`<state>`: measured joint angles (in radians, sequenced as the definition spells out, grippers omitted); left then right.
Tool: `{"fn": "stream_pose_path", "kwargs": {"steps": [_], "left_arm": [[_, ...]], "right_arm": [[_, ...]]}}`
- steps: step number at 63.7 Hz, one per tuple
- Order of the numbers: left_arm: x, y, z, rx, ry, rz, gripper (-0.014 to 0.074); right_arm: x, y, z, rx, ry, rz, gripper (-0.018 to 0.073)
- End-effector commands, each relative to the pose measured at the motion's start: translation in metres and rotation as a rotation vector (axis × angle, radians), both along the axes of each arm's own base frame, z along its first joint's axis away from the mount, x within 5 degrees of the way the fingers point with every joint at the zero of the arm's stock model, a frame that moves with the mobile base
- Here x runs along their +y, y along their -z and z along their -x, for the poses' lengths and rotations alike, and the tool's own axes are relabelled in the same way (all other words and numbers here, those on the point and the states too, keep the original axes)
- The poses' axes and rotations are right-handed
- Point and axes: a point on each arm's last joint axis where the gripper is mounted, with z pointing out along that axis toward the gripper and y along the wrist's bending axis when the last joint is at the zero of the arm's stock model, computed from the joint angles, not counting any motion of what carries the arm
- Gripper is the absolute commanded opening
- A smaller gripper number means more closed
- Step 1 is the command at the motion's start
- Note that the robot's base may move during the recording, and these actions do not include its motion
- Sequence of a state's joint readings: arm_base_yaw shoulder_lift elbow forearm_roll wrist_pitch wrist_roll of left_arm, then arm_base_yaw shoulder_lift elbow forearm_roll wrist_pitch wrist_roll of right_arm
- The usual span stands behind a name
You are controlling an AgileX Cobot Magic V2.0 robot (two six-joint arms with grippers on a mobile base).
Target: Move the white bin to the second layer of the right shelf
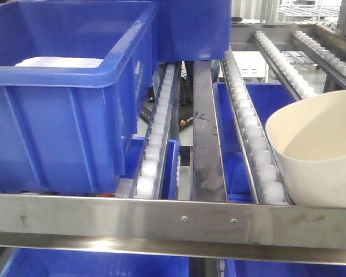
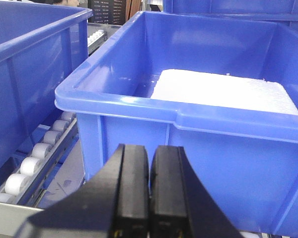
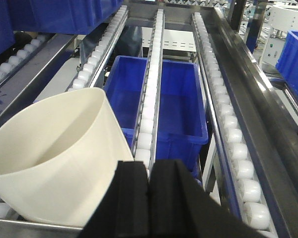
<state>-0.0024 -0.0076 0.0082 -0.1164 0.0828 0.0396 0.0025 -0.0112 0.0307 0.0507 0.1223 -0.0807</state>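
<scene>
The white bin [image 1: 317,167] lies tilted on the roller lanes of the right shelf second layer [image 1: 173,222], just behind the steel front rail, with its mouth turned up and to the left. In the right wrist view the white bin [image 3: 59,158] sits at lower left. My right gripper [image 3: 149,166] is shut just beside the bin's right wall, with nothing between its fingers. My left gripper [image 2: 150,148] is shut and empty, close in front of a blue crate [image 2: 188,129].
A large blue crate [image 1: 63,115] holding a white foam slab [image 2: 223,91] fills the left lanes. Another blue crate [image 1: 193,26] stands behind it. A blue crate [image 3: 174,99] sits on the level below the rollers. A steel beam [image 1: 205,144] runs between lanes.
</scene>
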Motion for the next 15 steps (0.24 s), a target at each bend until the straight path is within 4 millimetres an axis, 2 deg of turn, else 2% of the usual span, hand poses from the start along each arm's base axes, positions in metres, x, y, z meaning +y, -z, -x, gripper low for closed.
{"fn": "stream_pose_path", "kwargs": {"steps": [1,15], "left_arm": [[0.0004,0.0011,0.0003,-0.070,-0.002,0.007,0.0085],[0.0004,0.0011,0.0003,-0.070,-0.002,0.007,0.0085]], "right_arm": [[-0.0006,-0.0087,0.0012,-0.102,0.008,0.006,0.0054],[-0.0006,-0.0087,0.0012,-0.102,0.008,0.006,0.0054]]}}
